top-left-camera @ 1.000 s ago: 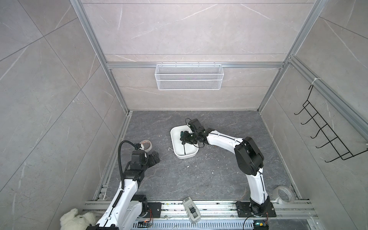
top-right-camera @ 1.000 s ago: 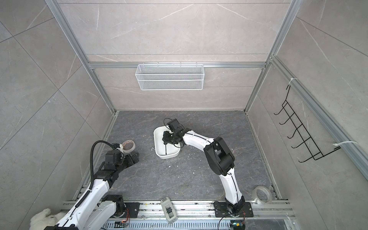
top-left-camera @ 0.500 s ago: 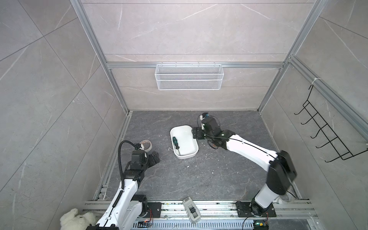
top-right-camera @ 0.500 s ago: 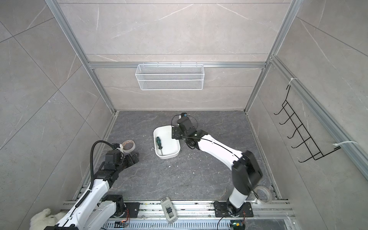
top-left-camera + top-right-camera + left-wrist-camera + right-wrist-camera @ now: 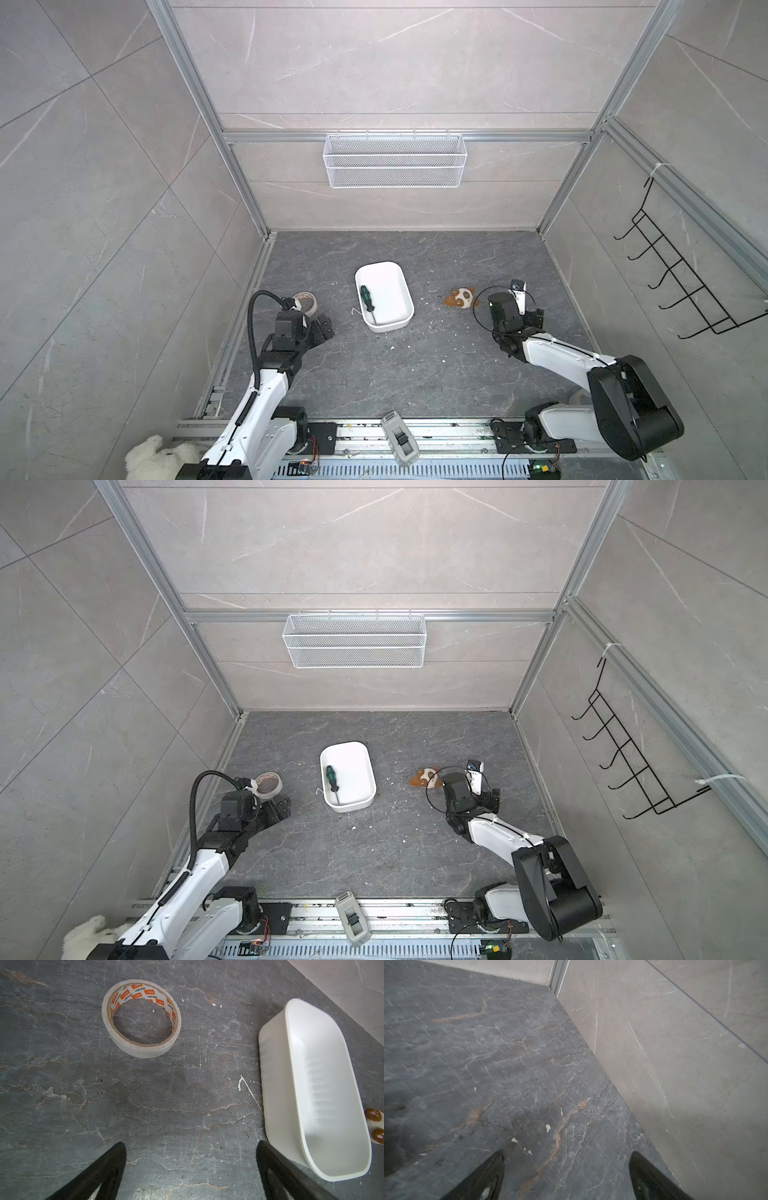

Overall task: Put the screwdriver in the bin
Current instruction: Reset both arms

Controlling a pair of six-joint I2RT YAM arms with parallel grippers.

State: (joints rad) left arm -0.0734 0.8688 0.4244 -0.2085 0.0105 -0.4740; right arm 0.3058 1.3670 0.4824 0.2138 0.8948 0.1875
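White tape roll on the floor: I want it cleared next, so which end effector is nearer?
Left. The left end effector sits close by the white tape roll; the right end effector is far off, past the white plastic tub.

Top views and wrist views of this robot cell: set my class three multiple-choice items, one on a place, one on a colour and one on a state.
1. Where is the screwdriver?
A. On the floor
B. Inside the bin
C. In the wire basket

2. What colour is the bin?
A. White
B. Blue
C. Black

3. How is the right hand?
A. Open and empty
B. Shut on the screwdriver
C. Shut on the bin's rim

Answers:
1 B: both top views show it lying on the bin's bottom.
2 A: its walls and bottom show white.
3 A: the right wrist view shows its fingers spread with nothing between them.
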